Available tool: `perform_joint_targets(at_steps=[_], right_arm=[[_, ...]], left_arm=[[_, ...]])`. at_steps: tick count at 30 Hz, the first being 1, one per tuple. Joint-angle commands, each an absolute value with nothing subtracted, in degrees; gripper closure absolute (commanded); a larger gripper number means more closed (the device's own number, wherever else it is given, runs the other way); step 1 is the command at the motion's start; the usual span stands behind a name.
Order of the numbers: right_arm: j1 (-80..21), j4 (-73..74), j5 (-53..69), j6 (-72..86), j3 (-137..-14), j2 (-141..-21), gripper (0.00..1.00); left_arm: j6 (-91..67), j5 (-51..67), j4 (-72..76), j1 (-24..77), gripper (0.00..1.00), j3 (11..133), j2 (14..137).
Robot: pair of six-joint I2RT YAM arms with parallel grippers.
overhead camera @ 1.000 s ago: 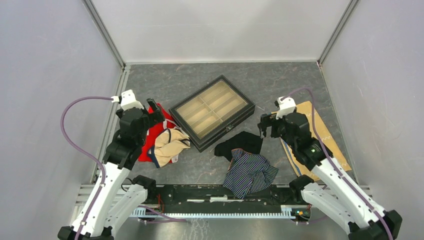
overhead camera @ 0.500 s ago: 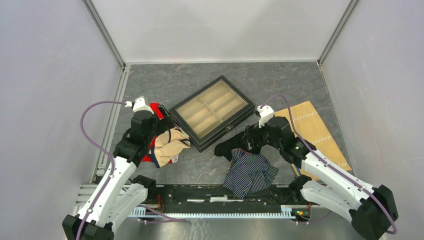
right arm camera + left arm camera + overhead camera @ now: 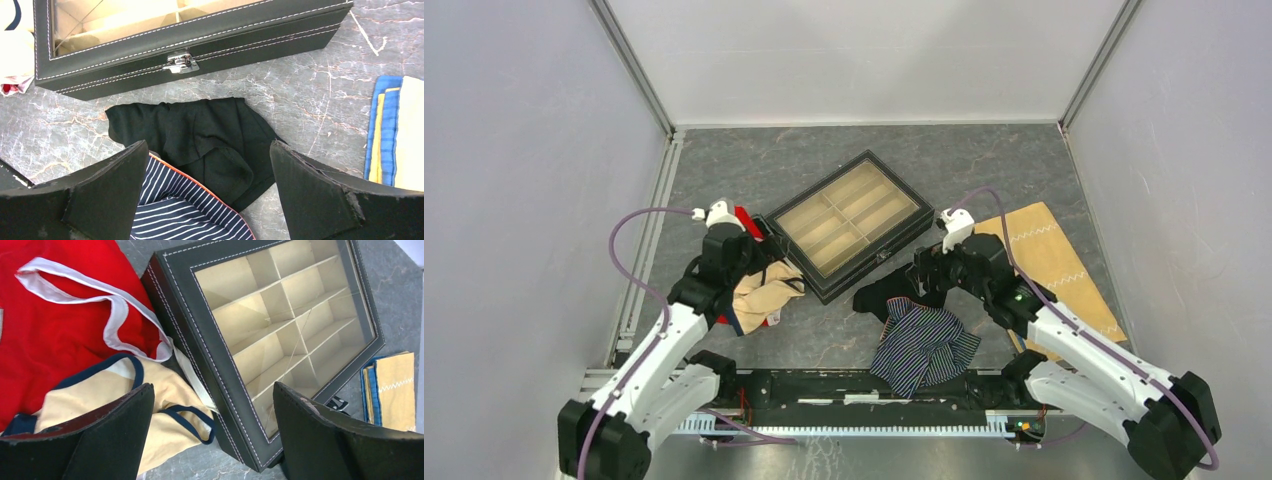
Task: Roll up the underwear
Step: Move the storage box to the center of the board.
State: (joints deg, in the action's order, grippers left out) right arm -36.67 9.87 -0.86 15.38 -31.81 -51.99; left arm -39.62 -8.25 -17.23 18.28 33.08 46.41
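Two briefs are overlapped on the bench beside the box: black underwear and striped underwear. Since the right end effector is held wide apart above their overlap, both could be pinched together; the left end effector, likewise apart, is hung over other clothes.

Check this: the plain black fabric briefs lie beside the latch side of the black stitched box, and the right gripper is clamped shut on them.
Not quite. The right gripper is open, its jaws spread wide over the plain black fabric briefs, gripping nothing, as the right wrist view shows. The briefs do lie beside the latch side of the black stitched box.
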Motion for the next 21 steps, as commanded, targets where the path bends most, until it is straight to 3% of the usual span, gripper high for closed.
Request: perform_joint_targets(at_steps=[1, 21], right_arm=[[-36.9, 9.4, -3.3, 15.9, -31.0, -48.9, 0.02], [-36.9, 12.5, -2.4, 13.2, -28.9, -43.0, 0.02]], left_arm=[[-43.2, -7.4, -8.9, 19.7, 0.07, 32.1, 50.7], [-43.8, -12.1, 7.0, 25.3, 0.08, 41.2, 79.2]])
